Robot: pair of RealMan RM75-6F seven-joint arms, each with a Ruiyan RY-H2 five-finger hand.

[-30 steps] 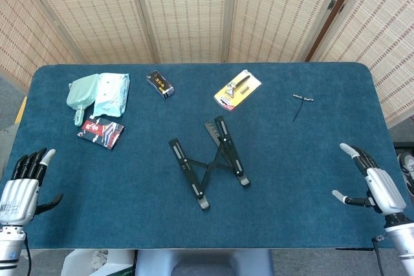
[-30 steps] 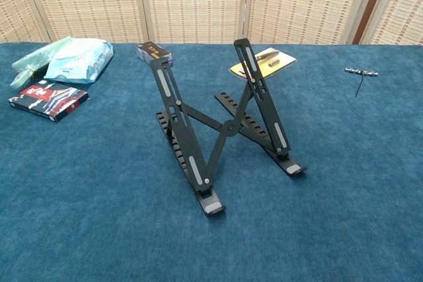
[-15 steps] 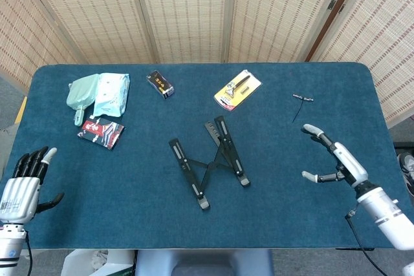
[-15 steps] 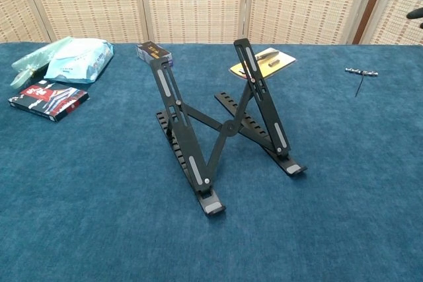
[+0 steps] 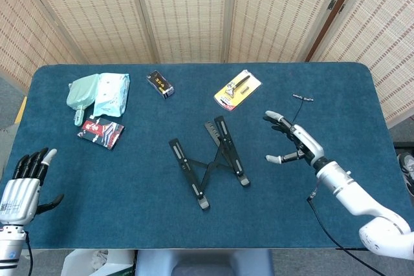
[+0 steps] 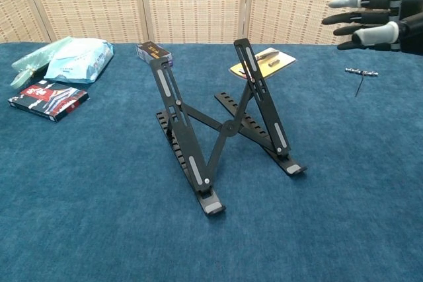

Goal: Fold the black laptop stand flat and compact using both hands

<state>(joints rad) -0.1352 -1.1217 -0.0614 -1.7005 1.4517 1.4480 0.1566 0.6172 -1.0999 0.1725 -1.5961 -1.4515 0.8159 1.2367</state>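
Observation:
The black laptop stand stands unfolded at the middle of the blue table, its two legs raised and crossed by a scissor link. My right hand hovers open to the right of the stand, apart from it, fingers spread toward it. In the chest view the same right hand enters at the upper right, above the table. My left hand stays open at the table's near left edge, far from the stand, and holds nothing.
A pale green wipes pack and a red-black packet lie at the left. A small dark box and a yellow carded tool lie behind the stand. A thin metal tool lies at the right rear.
My right hand has travelled from the table's near right edge leftward and forward toward the stand, staying open. The left hand and the stand have not moved.

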